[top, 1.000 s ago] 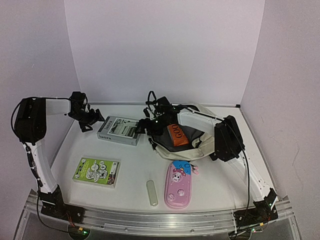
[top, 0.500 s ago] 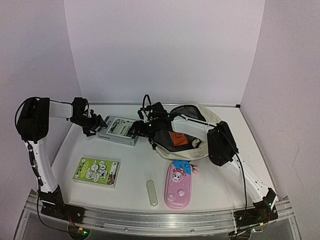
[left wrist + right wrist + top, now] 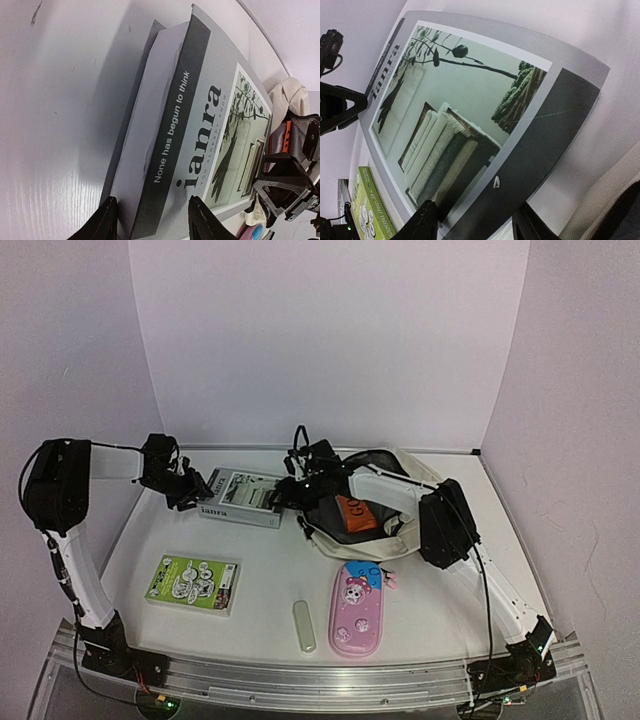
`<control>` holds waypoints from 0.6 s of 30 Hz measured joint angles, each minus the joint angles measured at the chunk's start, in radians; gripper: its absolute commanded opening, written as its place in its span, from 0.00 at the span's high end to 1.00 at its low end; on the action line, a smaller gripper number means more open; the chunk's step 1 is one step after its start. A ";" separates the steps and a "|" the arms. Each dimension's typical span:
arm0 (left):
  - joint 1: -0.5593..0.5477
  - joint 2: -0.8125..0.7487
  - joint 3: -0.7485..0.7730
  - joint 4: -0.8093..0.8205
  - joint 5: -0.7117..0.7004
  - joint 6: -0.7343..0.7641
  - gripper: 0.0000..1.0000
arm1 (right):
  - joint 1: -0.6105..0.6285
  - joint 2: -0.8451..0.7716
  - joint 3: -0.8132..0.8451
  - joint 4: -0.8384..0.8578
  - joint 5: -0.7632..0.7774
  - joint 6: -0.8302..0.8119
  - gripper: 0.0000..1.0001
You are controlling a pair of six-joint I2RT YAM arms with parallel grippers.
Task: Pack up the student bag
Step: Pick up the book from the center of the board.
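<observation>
Soft overhead light is filling the scene; the grey book (image 3: 210,105) is casting a faint shadow; wrist views are warping.

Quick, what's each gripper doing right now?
Left gripper: jaws straddle one end of the grey book; clamped or not cannot be told.
Right gripper: jaws straddle its other end; likewise cannot be told.

pencil case (image 3: 356,612): pink, cartoon print, flat on the white table (image 3: 265,555)
pale stick (image 3: 304,625): just left of the pencil case, roughly parallel to it
green booklet (image 3: 193,583): farther left of the pencil case, lying flat
grey book (image 3: 240,499): behind and left of the pencil case, cover lettered "ianra"
</observation>
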State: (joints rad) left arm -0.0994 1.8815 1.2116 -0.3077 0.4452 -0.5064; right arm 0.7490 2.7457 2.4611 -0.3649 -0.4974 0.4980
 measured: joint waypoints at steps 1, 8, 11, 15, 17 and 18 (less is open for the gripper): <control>-0.002 -0.018 -0.004 -0.001 -0.004 0.000 0.52 | 0.000 -0.009 0.000 -0.005 0.002 0.000 0.52; -0.014 -0.066 -0.004 -0.001 -0.014 0.000 0.53 | -0.001 -0.135 -0.028 -0.008 0.019 -0.002 0.54; -0.052 -0.064 0.000 -0.001 -0.023 0.000 0.53 | -0.004 -0.221 -0.098 -0.008 0.040 -0.013 0.55; -0.112 -0.046 0.023 0.003 -0.028 -0.010 0.53 | -0.014 -0.347 -0.243 -0.004 0.087 -0.051 0.55; -0.146 -0.029 0.033 0.013 -0.026 -0.020 0.52 | -0.020 -0.411 -0.331 0.000 0.106 -0.074 0.54; -0.161 -0.020 0.035 0.017 -0.026 -0.023 0.52 | -0.024 -0.440 -0.374 0.007 0.112 -0.085 0.54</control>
State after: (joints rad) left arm -0.2600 1.8617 1.2468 -0.2905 0.4196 -0.5299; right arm 0.7253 2.3055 2.0867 -0.3578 -0.3852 0.4127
